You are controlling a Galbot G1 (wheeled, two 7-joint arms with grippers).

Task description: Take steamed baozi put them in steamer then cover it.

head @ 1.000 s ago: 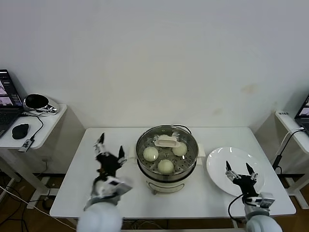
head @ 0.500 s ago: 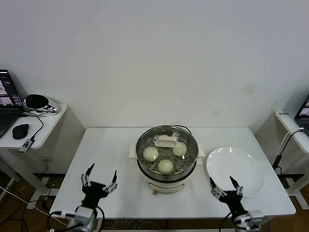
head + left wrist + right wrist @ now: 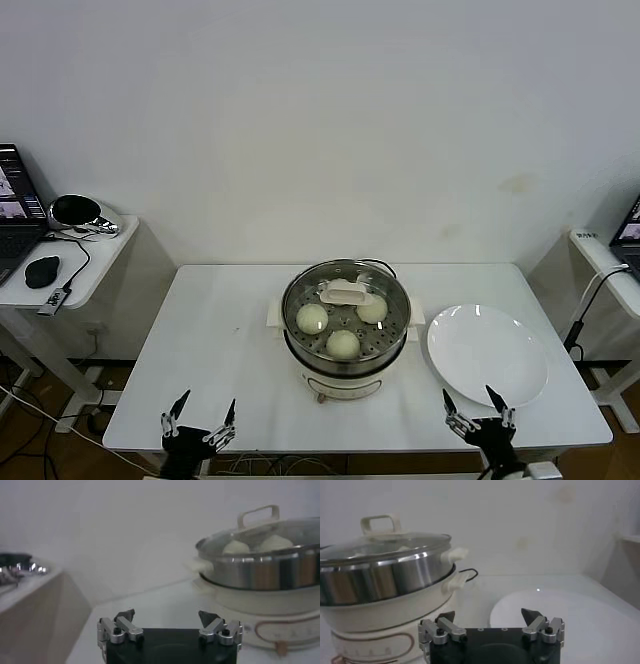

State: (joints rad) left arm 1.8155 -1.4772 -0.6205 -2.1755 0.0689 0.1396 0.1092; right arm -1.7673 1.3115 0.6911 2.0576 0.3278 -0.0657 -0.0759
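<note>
The steamer [image 3: 346, 330] stands at the middle of the white table [image 3: 220, 340], a shiny steel pot on its white electric base, with the cover [image 3: 346, 310] already seated on its rim — the glass lid lies level and its cream handle sits toward the far side. That placement makes sense: centred between the two arms, the pot is reachable from either side, and a closed lid keeps the contents where they belong. To the robot's right of it, just beside the base, lies a flat white plate [image 3: 487, 352], bare, which I take to be where the buns were served from.

Through the glass three steamed baozi [image 3: 343, 343] show clearly, resting on the tray inside, close together but each distinct; a fourth may hide under the lid handle, and I cannot tell. From the left wrist view the buns [image 3: 254, 545] rise just above the steel rim under the dome of the lid.

Both arms are drawn in low at the near edge of the table, well apart from the pot. The left gripper [image 3: 199, 428] holds nothing, its jaws spread wide; the right gripper [image 3: 479, 414] is likewise spread and empty, near the front of the plate. With the buns inside and the lid on, the task looks complete — the arms sit clear so nothing gets knocked.
</note>
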